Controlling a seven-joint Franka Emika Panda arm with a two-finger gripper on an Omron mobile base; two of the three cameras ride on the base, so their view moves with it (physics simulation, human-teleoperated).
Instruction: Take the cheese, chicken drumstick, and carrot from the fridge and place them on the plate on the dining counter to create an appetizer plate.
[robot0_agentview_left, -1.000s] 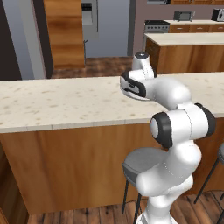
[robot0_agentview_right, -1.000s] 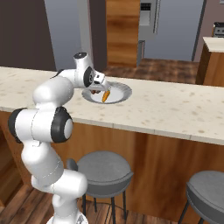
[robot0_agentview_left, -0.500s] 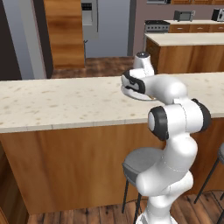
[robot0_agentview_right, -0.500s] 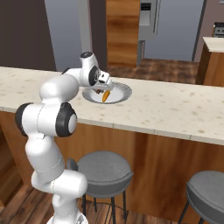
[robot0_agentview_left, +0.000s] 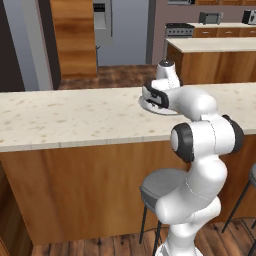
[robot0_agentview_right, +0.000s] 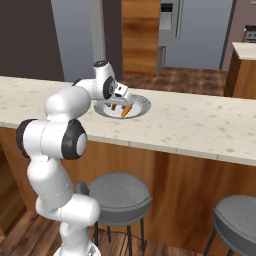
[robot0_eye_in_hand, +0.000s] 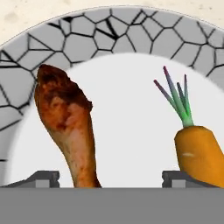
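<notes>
Spreading wide, the hand (robot0_eye_in_hand: 105, 177) has just let go of the chicken drumstick (robot0_eye_in_hand: 68, 129), which a moment ago it gripped; the meat now lies free between the fingertips (robot0_eye_in_hand: 41, 178) on the plate (robot0_eye_in_hand: 109, 35). Just beside it, toward the other fingertip, rests the carrot (robot0_eye_in_hand: 199, 153). Two foods look delivered; no cheese shows on the plate, so that trip likely remains. Beyond the hand the speckled beige surface (robot0_agentview_left: 60, 117) runs long, and farther off stands the grey fridge (robot0_agentview_right: 200, 25).
</notes>
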